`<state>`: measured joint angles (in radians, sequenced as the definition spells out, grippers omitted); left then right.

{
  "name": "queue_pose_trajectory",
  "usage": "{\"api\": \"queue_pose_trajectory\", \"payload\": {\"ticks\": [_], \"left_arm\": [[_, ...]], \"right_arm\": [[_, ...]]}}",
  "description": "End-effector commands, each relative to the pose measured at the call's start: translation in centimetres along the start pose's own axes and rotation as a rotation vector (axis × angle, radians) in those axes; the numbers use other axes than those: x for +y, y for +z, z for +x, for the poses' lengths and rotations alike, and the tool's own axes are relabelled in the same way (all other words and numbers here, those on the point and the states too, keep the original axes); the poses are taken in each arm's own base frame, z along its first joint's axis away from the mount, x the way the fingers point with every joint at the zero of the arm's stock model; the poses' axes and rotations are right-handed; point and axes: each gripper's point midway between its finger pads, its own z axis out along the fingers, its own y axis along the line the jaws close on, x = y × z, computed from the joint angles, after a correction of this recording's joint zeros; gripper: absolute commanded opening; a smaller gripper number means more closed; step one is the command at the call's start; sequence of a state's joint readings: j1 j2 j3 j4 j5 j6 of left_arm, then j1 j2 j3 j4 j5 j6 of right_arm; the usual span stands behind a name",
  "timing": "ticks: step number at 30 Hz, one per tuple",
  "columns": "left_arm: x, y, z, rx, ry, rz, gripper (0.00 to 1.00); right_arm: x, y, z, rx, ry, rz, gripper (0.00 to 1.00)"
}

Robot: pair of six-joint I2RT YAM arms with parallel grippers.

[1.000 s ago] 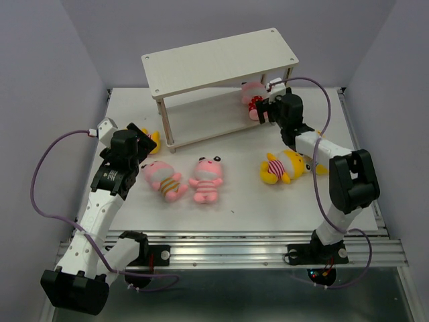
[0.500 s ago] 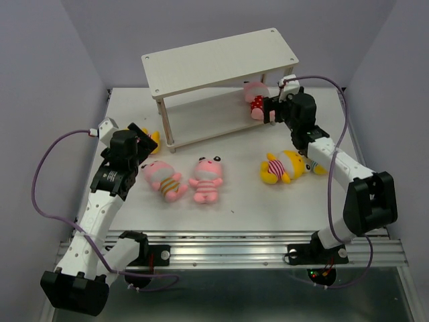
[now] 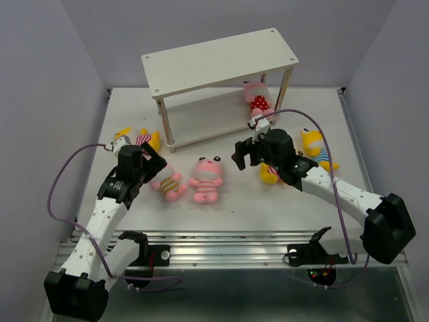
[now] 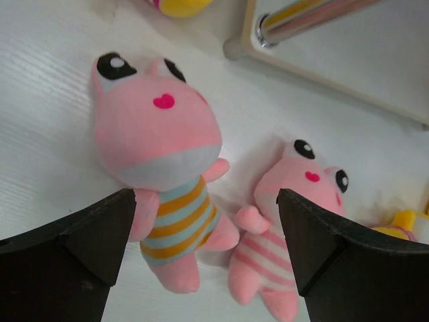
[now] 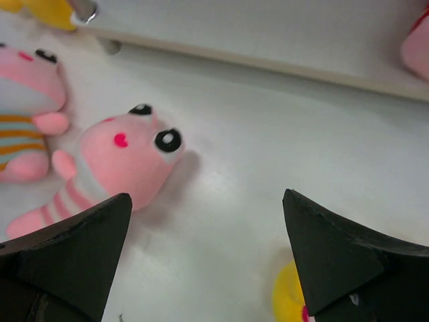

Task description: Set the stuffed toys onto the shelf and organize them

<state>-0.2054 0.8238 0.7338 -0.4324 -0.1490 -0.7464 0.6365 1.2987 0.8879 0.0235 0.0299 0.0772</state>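
White table (image 3: 234, 204), right tool (image 3: 242, 153) withdrawn from shelf (image 3: 221, 57), gaping empty, left tool (image 3: 155, 165) open over pink toy (image 4: 157, 137)

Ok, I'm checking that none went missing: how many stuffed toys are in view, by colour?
Pink stuffed toys: 3
Yellow stuffed toys: 3
Total: 6 in view

L arm (image 3: 100, 220) & R arm (image 3: 335, 191): white link shells, black joint housings, e.g. R elbow (image 3: 389, 228), large rounded block. Wrist units black. L cable (image 3: 52, 201): purple, loose loop, white plug at upper end. R cable (image 3: 288, 111): same type. L fingers (image 4: 74, 241), R fingers (image 5: 67, 248): matte black, wedge-shaped, plain faces. L base (image 3: 137, 245): black.
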Motion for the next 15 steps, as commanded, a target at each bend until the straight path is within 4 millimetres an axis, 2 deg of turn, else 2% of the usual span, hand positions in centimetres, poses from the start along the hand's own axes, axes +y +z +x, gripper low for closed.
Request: {"api": "queue_pose_trajectory", "payload": {"ticks": [1, 2, 3, 6, 8, 9, 10, 12, 14, 15], "left_arm": [[0.7, 0.9, 3.0, 0.113, -0.011, 0.001, 0.99], [0.9, 0.9, 3.2, 0.122, -0.009, -0.008, 0.99], [1.1, 0.9, 3.4, 0.126, -0.014, -0.015, 0.99], [1.1, 0.6, 3.3, 0.111, -0.033, -0.005, 0.99], [1.0, 0.5, 3.2, 0.104, -0.041, 0.001, 0.99], [1.0, 0.4, 3.2, 0.103, -0.043, 0.004, 0.99], [0.9, 0.3, 3.1, 0.101, -0.044, 0.010, 0.99], [0.8, 0.2, 3.1, 0.105, -0.041, 0.012, 0.99], [1.2, 0.2, 3.3, 0.112, -0.036, -0.006, 0.99], [1.3, 0.2, 3.4, 0.116, -0.034, -0.011, 0.99]], "right_arm": [[6.4, -1.6, 2.5, 0.059, 0.045, -0.241, 1.00], [6.5, -1.7, 2.3, 0.054, 0.047, -0.247, 1.00], [8.0, -2.3, 3.5, 0.084, 0.031, -0.286, 1.00], [10.2, -3.1, 4.8, 0.131, 0.176, -0.279, 1.00], [11.3, -3.4, 5.8, 0.148, 0.221, -0.253, 1.00], [11.2, -3.2, 5.9, 0.138, 0.227, -0.200, 1.00], [12.8, -3.5, 7.6, 0.190, 0.241, -0.191, 1.00], [13.3, -3.1, 7.9, 0.192, 0.278, -0.126, 1.00], [13.5, -2.3, 9.3, 0.222, 0.306, -0.074, 1.00], [13.3, -1.9, 9.4, 0.218, 0.324, -0.047, 1.00]]}}
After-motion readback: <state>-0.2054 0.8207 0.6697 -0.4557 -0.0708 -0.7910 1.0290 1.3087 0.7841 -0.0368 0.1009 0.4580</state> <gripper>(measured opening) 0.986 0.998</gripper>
